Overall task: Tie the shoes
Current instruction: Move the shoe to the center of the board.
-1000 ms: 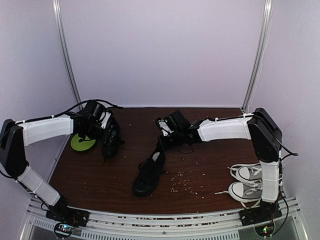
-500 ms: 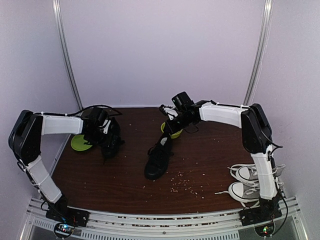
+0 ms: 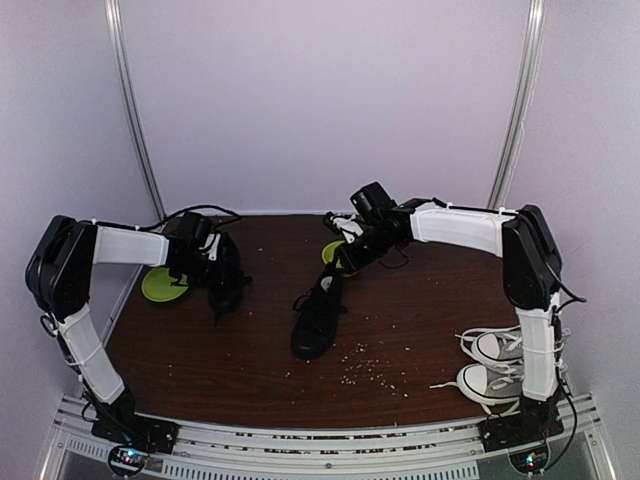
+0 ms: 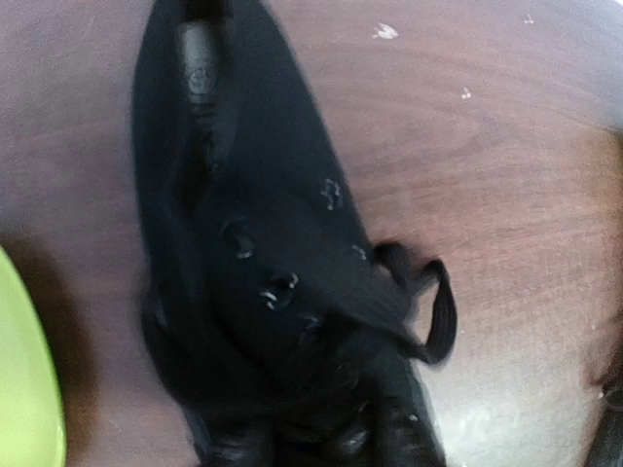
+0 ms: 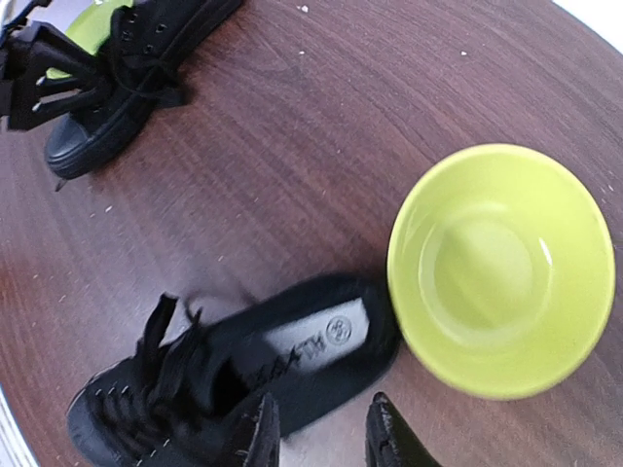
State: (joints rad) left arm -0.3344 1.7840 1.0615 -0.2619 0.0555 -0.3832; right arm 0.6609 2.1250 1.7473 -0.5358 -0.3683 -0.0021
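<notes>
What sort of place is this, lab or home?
Probably a lab robot cell, not a home: blank white panels on metal poles, two arms bolted to a metal rail at the table edge.

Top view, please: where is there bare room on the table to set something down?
Near left: bare wood between the left black shoe, the centre black shoe and the table edge. Also right of that shoe, behind the white-laced sneakers. Crowded at the back: green plate, green bowl.
</notes>
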